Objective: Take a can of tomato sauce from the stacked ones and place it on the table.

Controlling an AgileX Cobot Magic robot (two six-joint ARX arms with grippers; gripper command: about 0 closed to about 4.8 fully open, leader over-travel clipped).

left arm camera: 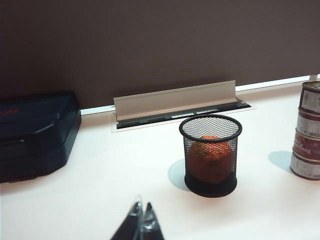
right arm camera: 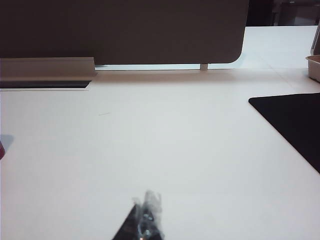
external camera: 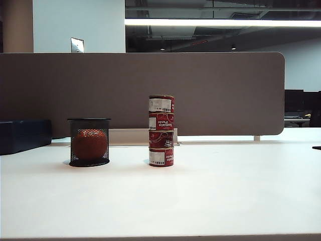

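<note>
Exterior view: the stacked ones [external camera: 161, 130] form a four-tin column at centre frame on the table [external camera: 200, 201], in front of the divider panel [external camera: 220, 90]. The can of tomato sauce [external camera: 161, 104] you would most readily take sits on top, untouched, white label patch facing you. At left stands the mesh cup [external camera: 89, 142] holding an orange ball [external camera: 90, 143], near the column but apart from it.

Neither arm shows here. In its wrist view the left gripper [left arm camera: 142, 220] sits at bottom centre, tips together, holding nothing; the right gripper [right arm camera: 145, 215] likewise, closed and empty over bare table.

Hazard: the column is narrow and tall. If you approach with closed jaws or from the side, you will likely push it over; a low grasp may drag the tin beneath.
</note>
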